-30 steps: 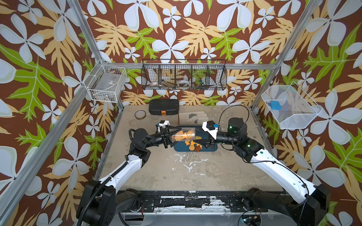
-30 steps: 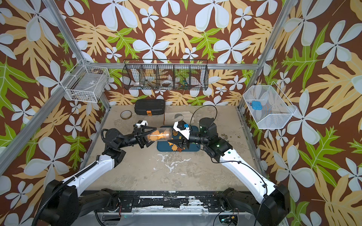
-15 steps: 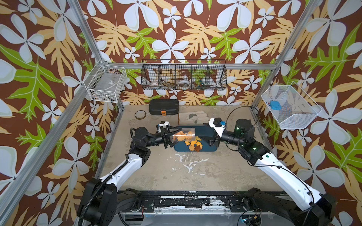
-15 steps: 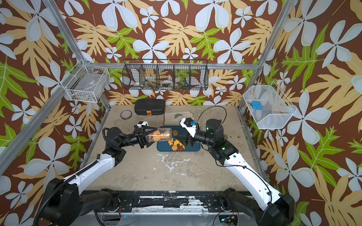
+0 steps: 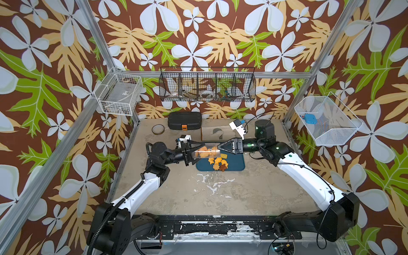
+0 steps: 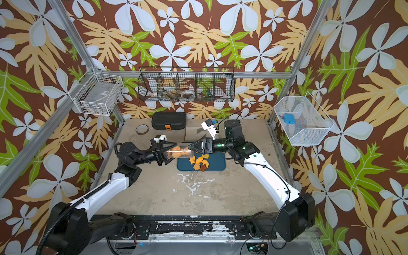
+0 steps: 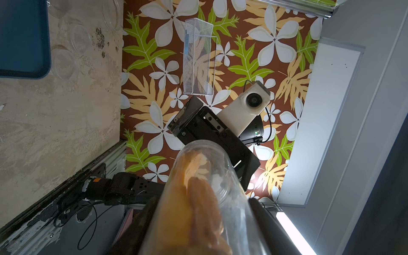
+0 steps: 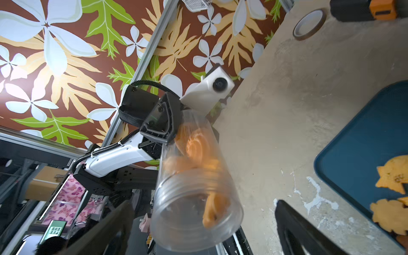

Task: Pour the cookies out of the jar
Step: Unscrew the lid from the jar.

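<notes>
While the left hand (image 5: 197, 152) clamps one jar (image 5: 209, 152), the right hand (image 5: 220, 148) stands apart — about seven cookies (image 5: 218, 163) on one tray (image 5: 236, 162).

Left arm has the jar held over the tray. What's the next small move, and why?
Probably grip the jar at its mouth end with the right gripper. It lies almost level, mouth over the blue tray, and several cookies sit inside it while others lie on the tray. The right gripper is open at the mouth, not holding it.

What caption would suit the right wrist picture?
Clear jar tipped sideways, some cookies inside, more lying on the blue tray.
</notes>
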Motion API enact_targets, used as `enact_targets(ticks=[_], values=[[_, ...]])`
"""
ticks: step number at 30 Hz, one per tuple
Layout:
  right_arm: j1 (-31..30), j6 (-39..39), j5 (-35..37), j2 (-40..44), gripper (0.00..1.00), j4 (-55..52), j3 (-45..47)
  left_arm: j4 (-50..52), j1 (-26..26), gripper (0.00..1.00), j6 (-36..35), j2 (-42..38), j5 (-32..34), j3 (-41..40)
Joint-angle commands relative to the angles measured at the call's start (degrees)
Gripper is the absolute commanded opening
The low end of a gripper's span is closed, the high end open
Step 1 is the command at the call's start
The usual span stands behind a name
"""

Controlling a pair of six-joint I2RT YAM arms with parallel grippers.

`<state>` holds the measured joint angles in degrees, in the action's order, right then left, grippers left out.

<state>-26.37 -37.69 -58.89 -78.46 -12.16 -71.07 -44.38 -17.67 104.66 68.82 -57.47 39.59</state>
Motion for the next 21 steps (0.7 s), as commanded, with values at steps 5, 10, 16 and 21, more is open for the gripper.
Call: enact_targets(ticks=[5,10,16,21], values=[[-2.73,-3.5,-1.67,-0.81,0.93,2.4,0.61,-1.45,0.14,0.49,-0.64,-1.39,-0.45,-0.38],[-2.77,-3.31,-2.01,-0.5,0.9,2.74,0.74,-1.41,0.18,0.49,-0.51,-2.02,-0.46,-1.0],[-2.41,-5.41,-3.41,1.25,0.88,5.51,1.79,-1.06,0.16,0.49,-0.69,-2.2,-0.36,-1.01],[-2.3,-5.93,-5.02,1.71,0.75,5.64,2.55,-0.96,0.18,0.49,-0.84,-1.8,-0.24,-0.58]])
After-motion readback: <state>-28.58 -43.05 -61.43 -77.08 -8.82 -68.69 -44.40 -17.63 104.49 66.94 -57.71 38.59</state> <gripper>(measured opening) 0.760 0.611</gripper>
